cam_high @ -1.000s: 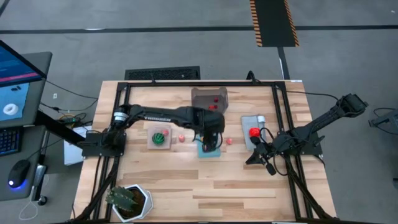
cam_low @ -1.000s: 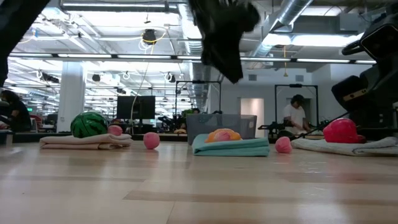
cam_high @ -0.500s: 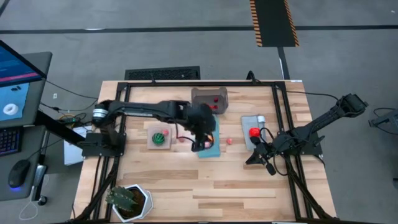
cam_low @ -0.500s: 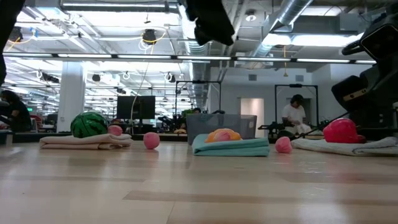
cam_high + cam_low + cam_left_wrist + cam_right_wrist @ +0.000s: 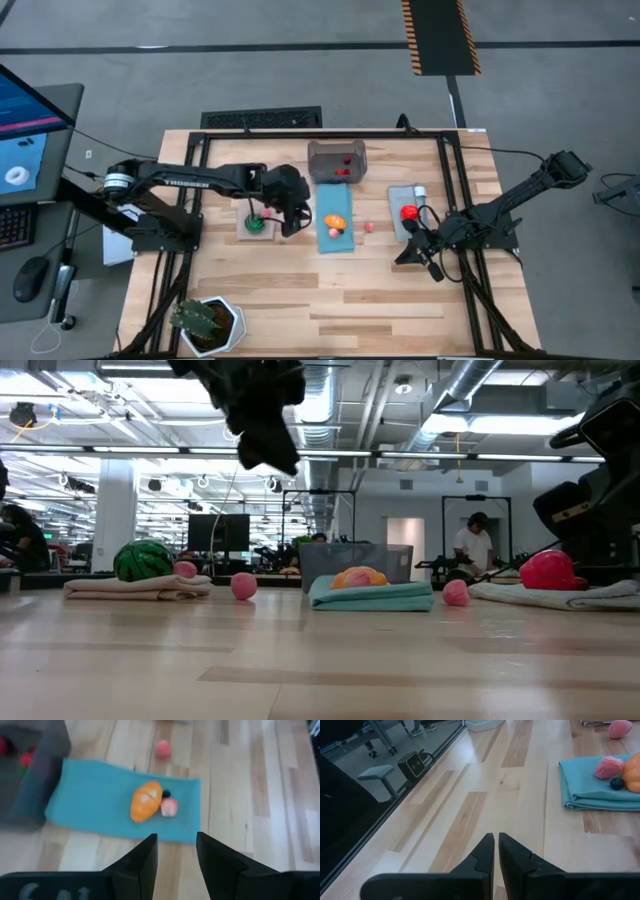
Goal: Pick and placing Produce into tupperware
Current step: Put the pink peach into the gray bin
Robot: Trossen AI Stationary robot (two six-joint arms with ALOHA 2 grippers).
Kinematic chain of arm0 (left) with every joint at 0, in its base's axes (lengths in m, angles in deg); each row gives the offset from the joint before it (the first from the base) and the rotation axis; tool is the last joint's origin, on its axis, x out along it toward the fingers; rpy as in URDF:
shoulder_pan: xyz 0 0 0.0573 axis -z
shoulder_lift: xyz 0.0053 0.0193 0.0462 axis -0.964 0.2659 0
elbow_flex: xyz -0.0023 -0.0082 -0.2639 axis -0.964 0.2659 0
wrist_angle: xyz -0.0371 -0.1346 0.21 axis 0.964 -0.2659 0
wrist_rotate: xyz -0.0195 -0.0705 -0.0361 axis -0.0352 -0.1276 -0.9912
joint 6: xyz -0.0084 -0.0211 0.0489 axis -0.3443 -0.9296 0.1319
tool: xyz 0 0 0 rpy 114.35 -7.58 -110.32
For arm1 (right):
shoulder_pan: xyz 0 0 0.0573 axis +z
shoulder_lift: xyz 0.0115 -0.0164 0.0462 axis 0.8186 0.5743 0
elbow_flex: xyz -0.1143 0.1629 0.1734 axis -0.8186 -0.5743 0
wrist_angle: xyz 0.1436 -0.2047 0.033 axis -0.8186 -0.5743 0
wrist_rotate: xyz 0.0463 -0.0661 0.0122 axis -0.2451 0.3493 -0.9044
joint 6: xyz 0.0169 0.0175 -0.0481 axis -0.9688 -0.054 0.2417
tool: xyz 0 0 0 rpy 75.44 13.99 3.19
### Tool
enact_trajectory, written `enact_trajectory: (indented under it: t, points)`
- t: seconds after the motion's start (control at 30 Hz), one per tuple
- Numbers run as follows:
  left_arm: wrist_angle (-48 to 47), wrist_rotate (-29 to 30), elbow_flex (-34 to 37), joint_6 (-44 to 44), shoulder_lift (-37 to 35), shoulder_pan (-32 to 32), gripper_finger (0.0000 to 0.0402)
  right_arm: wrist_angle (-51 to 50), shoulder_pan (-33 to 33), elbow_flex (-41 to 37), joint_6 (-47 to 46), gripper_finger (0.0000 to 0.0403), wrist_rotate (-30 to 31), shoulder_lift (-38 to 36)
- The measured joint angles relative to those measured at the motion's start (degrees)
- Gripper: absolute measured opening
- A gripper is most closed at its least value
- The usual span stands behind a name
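Observation:
The tupperware (image 5: pixel 337 160) is a grey box at the table's far middle with red pieces inside. An orange produce (image 5: pixel 335 219) and a pink piece (image 5: pixel 333 233) lie on a blue mat (image 5: pixel 336 240); in the left wrist view the orange produce (image 5: pixel 146 801) and the pink piece (image 5: pixel 169 807) lie beside a small dark berry (image 5: pixel 166 794). A pink ball (image 5: pixel 368 227) rests on the wood. A red produce (image 5: pixel 408 212) sits on a grey mat, a green melon (image 5: pixel 258 221) on a tan mat. My left gripper (image 5: pixel 293 222) (image 5: pixel 175 855) hangs open and empty, high between the tan and blue mats. My right gripper (image 5: pixel 496 845) is shut, resting low at the table's right.
A spiky green plant in a white pot (image 5: pixel 207 322) stands at the near left corner. A black frame (image 5: pixel 300 133) runs around the table's edges. Another pink ball (image 5: pixel 243 585) lies on the wood between the tan and blue mats. Bare wood spans the near half of the table.
My left gripper has swung from high over the blue mat toward the table's left, ending above the gap beside the tan mat. The orange and pink pieces on the blue mat, covered by it before, now show. My right arm has kept still.

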Motion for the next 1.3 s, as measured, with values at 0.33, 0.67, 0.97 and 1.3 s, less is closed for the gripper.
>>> enact_trajectory:
  t: [0.33,0.67,0.97,1.3]
  points:
    - [-7.27,3.86,1.35,0.71,4.79,-0.05,0.0126,-0.02,0.01,0.0,0.01,0.0049,0.0,0.0]
    - [-9.62,3.71,1.48,2.73,8.81,-0.06,0.0126,0.04,0.01,0.0,0.0,0.0049,0.0,-0.01]
    - [-12.1,10.52,1.48,2.1,8.83,-0.13,0.0165,0.04,0.02,0.0,0.01,0.0049,0.0,0.0]
    - [-11.56,11.68,1.5,0.83,10.07,1.12,0.0257,-0.02,0.02,0.0,0.0,0.0049,0.0,0.0]
